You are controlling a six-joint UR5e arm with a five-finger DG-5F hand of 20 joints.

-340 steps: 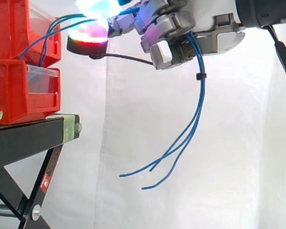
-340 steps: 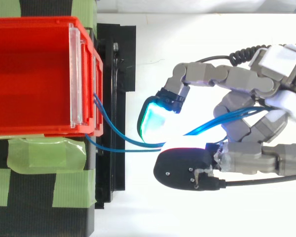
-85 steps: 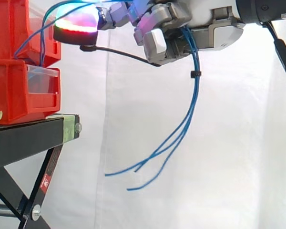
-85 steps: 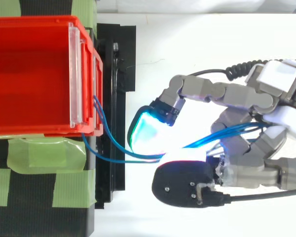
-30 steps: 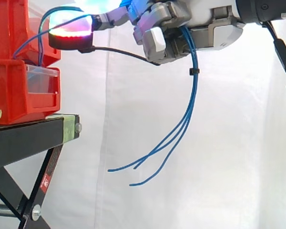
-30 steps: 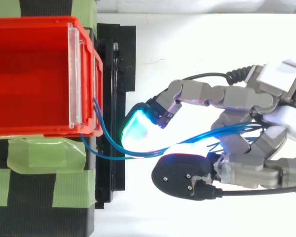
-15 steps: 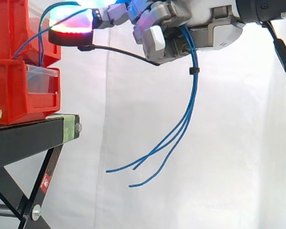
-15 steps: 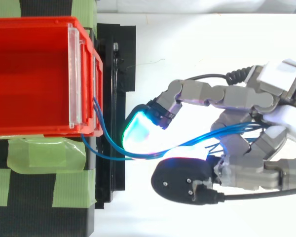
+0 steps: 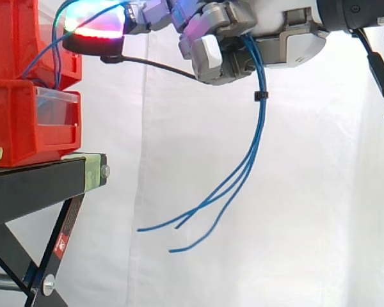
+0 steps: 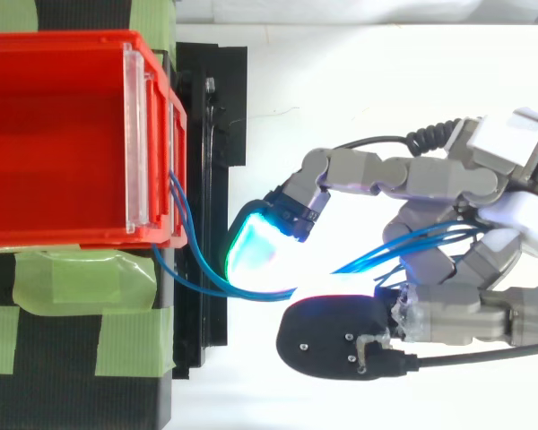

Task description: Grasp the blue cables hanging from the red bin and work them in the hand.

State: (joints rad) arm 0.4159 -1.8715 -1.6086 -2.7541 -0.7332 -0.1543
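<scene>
The blue cables (image 9: 251, 160) leave the front of the lower red bin, arch over to my hand (image 9: 243, 41), pass through its curled fingers and hang down in loose ends (image 9: 179, 233). A small black tie binds the cables just below the hand. In the top view the cables (image 10: 206, 273) curve from the bin's front lip (image 10: 175, 193) under a green-glowing fingertip (image 10: 255, 251) to the hand (image 10: 457, 260). A red-glowing fingertip (image 9: 93, 29) sits close to the bin's front, at the cables' height.
Two red bins are stacked at the left, the lower one (image 9: 25, 121) on a black stand (image 9: 45, 185) marked with green tape (image 10: 81, 282). A white curtain hangs behind. Open space lies below the hand and to the right of the stand.
Over the earlier frames the hand has stayed nearly in place. The glowing fingertips have shifted along the cables, and the hanging ends have swung slightly left.
</scene>
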